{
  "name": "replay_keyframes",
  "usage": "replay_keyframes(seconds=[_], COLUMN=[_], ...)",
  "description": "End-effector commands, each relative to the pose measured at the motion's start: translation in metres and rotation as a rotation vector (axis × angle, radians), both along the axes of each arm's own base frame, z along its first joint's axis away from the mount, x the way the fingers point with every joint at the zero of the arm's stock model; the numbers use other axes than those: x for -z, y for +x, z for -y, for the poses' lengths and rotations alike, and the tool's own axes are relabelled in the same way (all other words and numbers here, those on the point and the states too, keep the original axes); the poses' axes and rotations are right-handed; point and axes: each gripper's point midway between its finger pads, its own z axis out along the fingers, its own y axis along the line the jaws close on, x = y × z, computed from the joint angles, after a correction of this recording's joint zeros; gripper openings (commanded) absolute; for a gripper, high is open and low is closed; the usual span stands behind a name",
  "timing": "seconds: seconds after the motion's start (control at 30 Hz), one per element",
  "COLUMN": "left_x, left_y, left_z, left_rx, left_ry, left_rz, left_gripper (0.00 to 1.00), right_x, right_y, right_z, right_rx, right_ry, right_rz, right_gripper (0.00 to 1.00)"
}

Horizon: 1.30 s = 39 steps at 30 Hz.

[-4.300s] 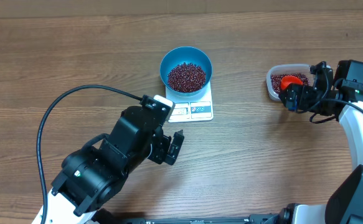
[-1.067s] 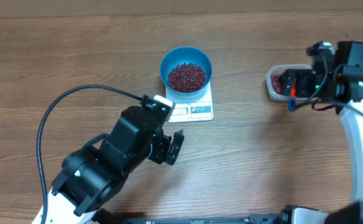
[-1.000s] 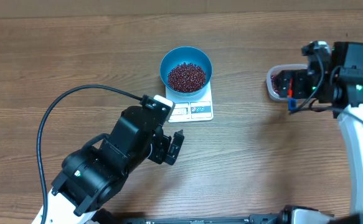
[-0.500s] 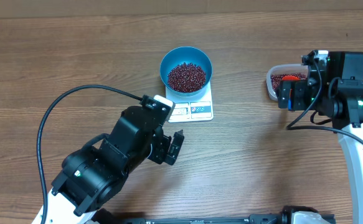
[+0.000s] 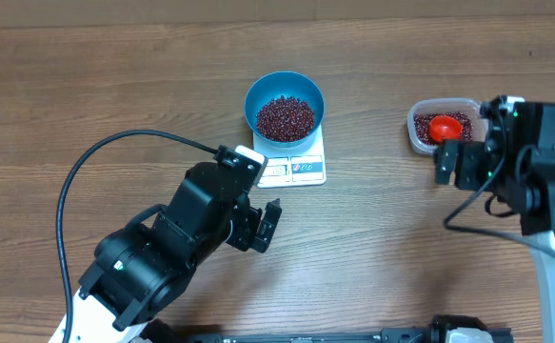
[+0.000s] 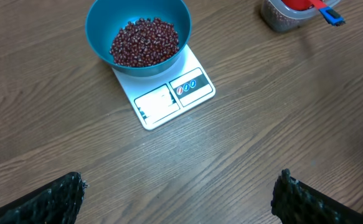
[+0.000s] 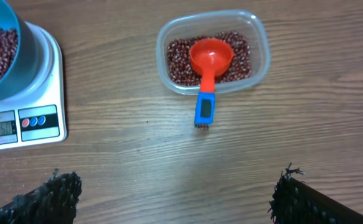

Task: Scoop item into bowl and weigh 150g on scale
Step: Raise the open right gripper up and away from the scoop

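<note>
The blue bowl point(image 5: 254, 95) stands on the white scale point(image 5: 301, 170) at the table's middle back, with a heap of maroon beans point(image 5: 285, 116) inside. The left wrist view shows the same bowl point(image 6: 100, 25), beans point(image 6: 144, 42) and scale point(image 6: 169, 99). My left gripper point(image 5: 266, 226) hangs open in front of the scale, empty point(image 6: 180, 186). My right gripper point(image 5: 460, 164) is open and empty just in front of the clear container point(image 5: 416, 133). In the right wrist view it point(image 7: 178, 183) is well short of the scoop point(image 7: 211, 57).
The clear container point(image 7: 259, 37) holds more beans, and the orange-red scoop lies in it with its blue handle point(image 7: 205, 109) sticking out over the near rim. A black cable point(image 5: 115, 143) loops over the table at the left.
My right gripper has drawn back from over the container toward the near side, uncovering the scoop that lies in it. The left arm, bowl and scale have not moved.
</note>
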Motion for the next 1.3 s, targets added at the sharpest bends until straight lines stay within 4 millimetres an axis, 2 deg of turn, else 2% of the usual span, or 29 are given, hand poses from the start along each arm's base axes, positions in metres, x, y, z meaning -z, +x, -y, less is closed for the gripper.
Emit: replay_keyframes(seconds=[0.0,0.77,1.27], left_x=[0.002,0.002,0.002], left_y=[0.000,0.000,0.000], left_z=[0.000,0.000,0.000], left_rx=[0.010,0.010,0.010], left_ry=[0.019,0.019,0.019], left_rz=[0.004,0.004,0.004], left_gripper=[0.99,0.99,0.99], right_x=[-0.015,0.004,0.005], right_y=[-0.001,0.007,0.008], right_z=[0.003,0.002,0.002], right_rx=[0.024,0.064,0.064], right_ry=[-0.007,0.029,0.029], right_rz=[0.048,-0.021,-0.023], right_gripper=[1.00,1.00,1.00])
